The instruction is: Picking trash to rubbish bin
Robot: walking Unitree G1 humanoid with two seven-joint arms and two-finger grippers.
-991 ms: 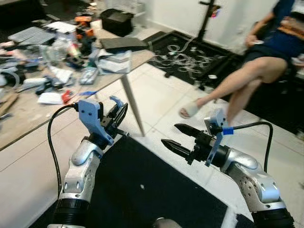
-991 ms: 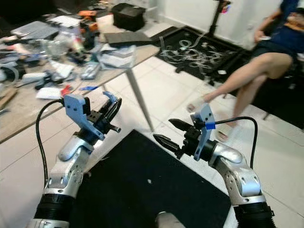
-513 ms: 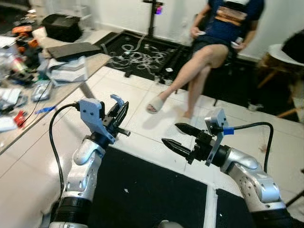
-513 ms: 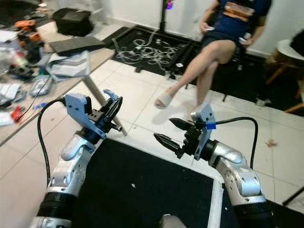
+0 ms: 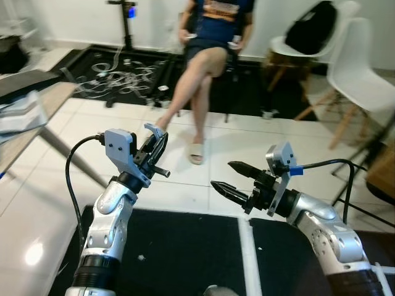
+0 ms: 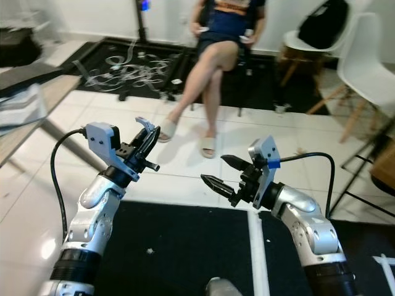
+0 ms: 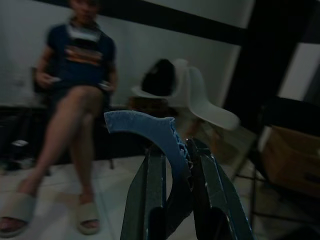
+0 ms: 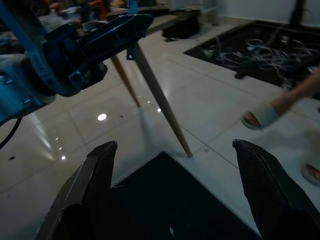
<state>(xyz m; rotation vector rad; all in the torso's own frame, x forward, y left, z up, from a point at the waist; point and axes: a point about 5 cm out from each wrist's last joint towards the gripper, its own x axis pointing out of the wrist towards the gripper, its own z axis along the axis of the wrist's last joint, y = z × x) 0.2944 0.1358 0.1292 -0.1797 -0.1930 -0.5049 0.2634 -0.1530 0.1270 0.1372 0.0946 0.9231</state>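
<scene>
A cardboard box stands off to the right; what is seen before the grippers is white tiled floor (image 5: pixel 247 148) and, beneath them, a black mat (image 5: pixel 179 253). The left gripper (image 5: pixel 157 145) is held up in the air with its black fingers drawn together, a blue curved piece (image 7: pixel 150 131) held between them. The right gripper (image 5: pixel 229 177) is held level beside it, just apart from it, with its two pointed fingers (image 8: pixel 90 185) spread wide and nothing between them. Ahead of both grippers a person (image 5: pixel 207 55) is seated with legs crossed, one sandalled foot (image 5: pixel 196 152) resting on the tiles. Beyond the right gripper, white chairs (image 5: pixel 364 68) are seen, one bearing a black bag (image 5: pixel 311 28). Past the left gripper a desk (image 5: pixel 31 117) edge and a tangle of white cables (image 5: pixel 117 80) on a dark mat are visible.
</scene>
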